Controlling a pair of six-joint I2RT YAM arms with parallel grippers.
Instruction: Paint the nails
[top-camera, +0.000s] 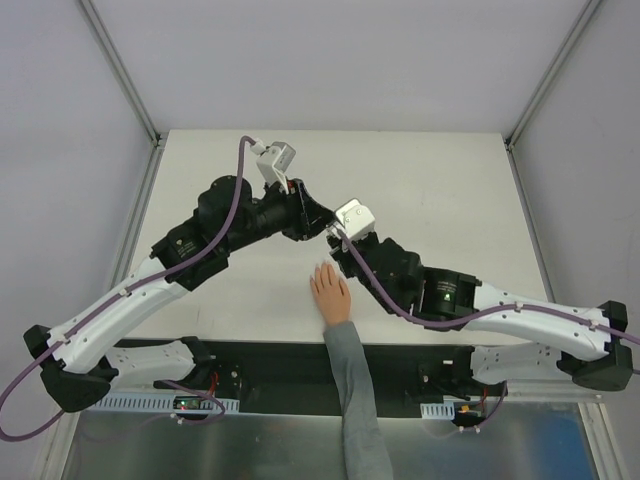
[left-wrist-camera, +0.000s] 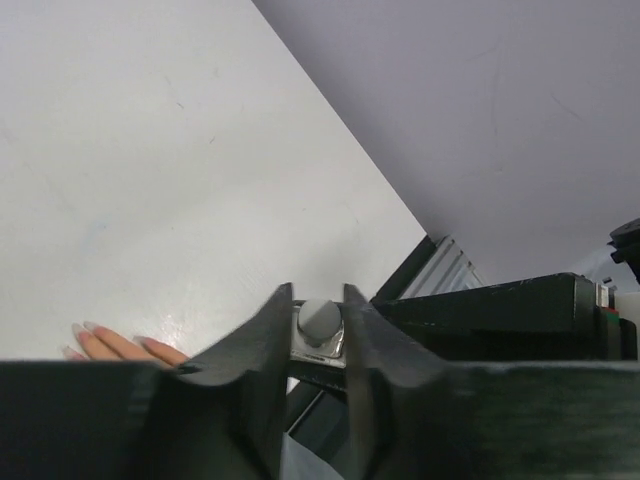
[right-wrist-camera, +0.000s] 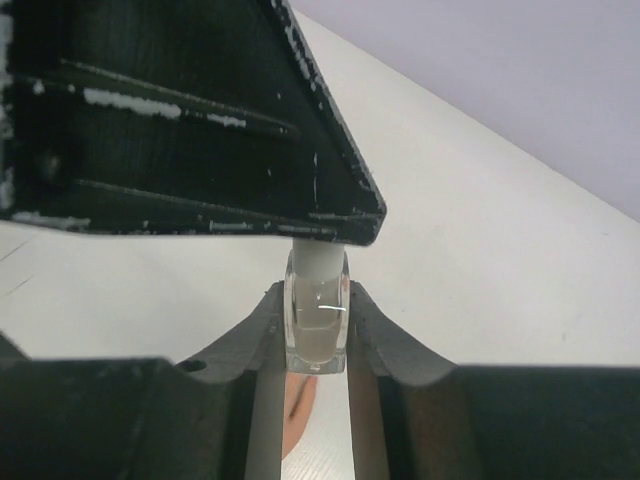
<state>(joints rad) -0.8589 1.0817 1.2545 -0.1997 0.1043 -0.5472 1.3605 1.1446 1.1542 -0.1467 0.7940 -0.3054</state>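
Note:
A pale pink hand (top-camera: 330, 291) with a grey sleeve (top-camera: 352, 390) lies flat on the white table (top-camera: 430, 180), fingers together. Its nails (left-wrist-camera: 80, 329) show as pale tips at the lower left of the left wrist view. Just beyond the fingertips, the two grippers meet above the table. My right gripper (right-wrist-camera: 317, 296) is shut on a small clear bottle (right-wrist-camera: 317, 330), held upright. My left gripper (left-wrist-camera: 318, 302) is opening around the bottle's white cap (left-wrist-camera: 320, 320). Part of the hand (right-wrist-camera: 300, 410) shows under the bottle in the right wrist view.
Both arms reach in from the near edge and meet above the table's middle, the left arm (top-camera: 200, 250) from the left and the right arm (top-camera: 450, 295) from the right. Grey walls and metal frame posts (top-camera: 125, 70) enclose the table.

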